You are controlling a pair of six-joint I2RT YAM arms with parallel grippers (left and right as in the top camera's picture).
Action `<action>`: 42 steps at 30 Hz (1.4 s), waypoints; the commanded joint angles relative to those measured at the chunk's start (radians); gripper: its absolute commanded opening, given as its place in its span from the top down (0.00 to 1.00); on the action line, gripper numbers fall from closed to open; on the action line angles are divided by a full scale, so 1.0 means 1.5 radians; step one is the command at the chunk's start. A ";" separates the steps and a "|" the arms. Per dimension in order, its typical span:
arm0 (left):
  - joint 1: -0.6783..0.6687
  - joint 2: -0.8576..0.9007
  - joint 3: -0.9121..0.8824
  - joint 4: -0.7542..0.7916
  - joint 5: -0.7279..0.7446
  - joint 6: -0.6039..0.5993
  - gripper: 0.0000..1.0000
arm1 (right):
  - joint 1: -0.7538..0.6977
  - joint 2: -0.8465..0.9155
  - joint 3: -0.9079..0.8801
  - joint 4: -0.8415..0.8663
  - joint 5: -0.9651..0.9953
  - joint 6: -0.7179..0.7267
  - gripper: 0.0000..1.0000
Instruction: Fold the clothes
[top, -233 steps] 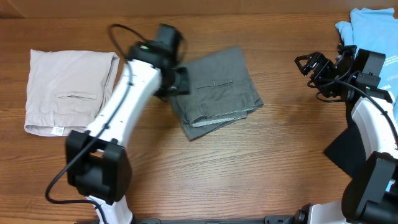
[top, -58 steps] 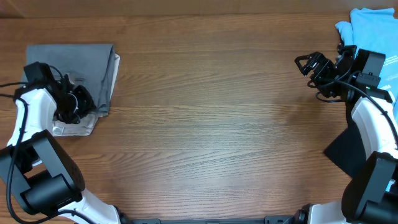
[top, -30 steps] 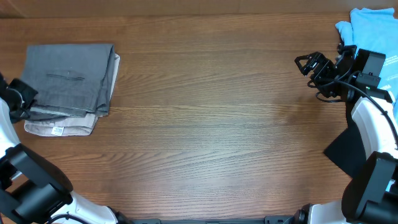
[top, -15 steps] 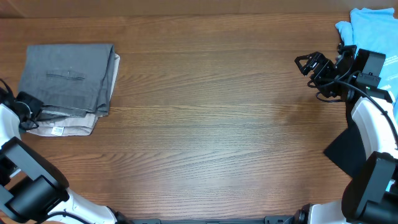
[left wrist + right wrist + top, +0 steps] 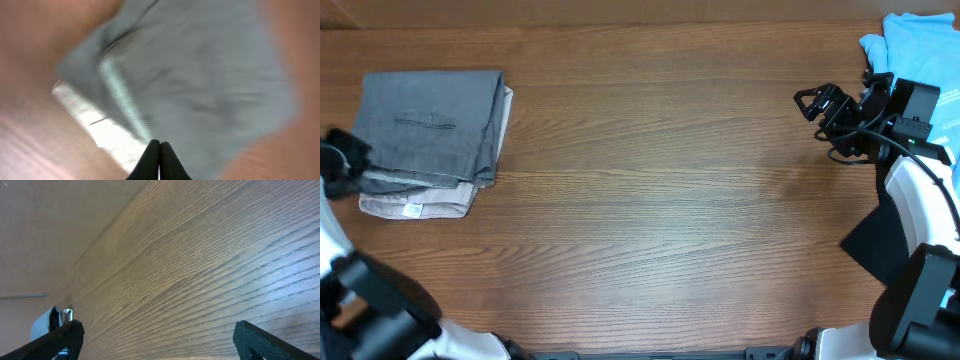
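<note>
The dark grey shorts lie folded at the far left of the table, stacked on the pale beige shorts, whose lower edge and white tag stick out. In the blurred left wrist view the grey shorts take up the middle of the frame, with the beige edge below. My left gripper is at the stack's left edge, blurred, its fingers shut and empty. My right gripper hangs open and empty at the right, above bare wood.
A light-blue shirt lies at the far right back corner. A dark cloth shows beside the right arm near the table's right edge. The wooden table spreads between the two arms.
The left arm carried the grey shorts from the table's middle onto the beige shorts, let go, and has drawn back to the stack's left edge. The right arm has not moved.
</note>
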 commanded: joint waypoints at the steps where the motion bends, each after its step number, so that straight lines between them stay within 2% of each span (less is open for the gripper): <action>1: -0.035 -0.094 0.034 -0.006 0.094 -0.012 0.95 | 0.001 -0.002 0.004 0.003 -0.004 0.003 0.00; 4: -0.073 -0.113 0.034 -0.006 0.094 -0.011 0.78 | 0.001 -0.002 0.004 0.003 -0.004 0.003 0.00; 6: -0.097 -0.114 0.034 -0.010 0.094 -0.011 0.59 | 0.001 -0.002 0.004 0.003 -0.004 0.003 0.00; 8: -0.123 -0.108 0.034 -0.020 0.090 -0.011 0.26 | 0.001 -0.002 0.004 0.003 -0.004 0.003 0.00; 10: -0.143 -0.102 0.034 -0.025 0.088 -0.011 0.00 | 0.001 -0.002 0.004 0.003 -0.004 0.003 0.00; 17: -0.184 -0.082 0.034 -0.025 0.088 -0.011 0.00 | 0.001 -0.002 0.004 0.003 -0.004 0.003 0.00; 42: -0.184 -0.081 0.034 -0.025 0.086 -0.011 0.00 | 0.001 -0.002 0.004 0.003 -0.004 0.003 0.00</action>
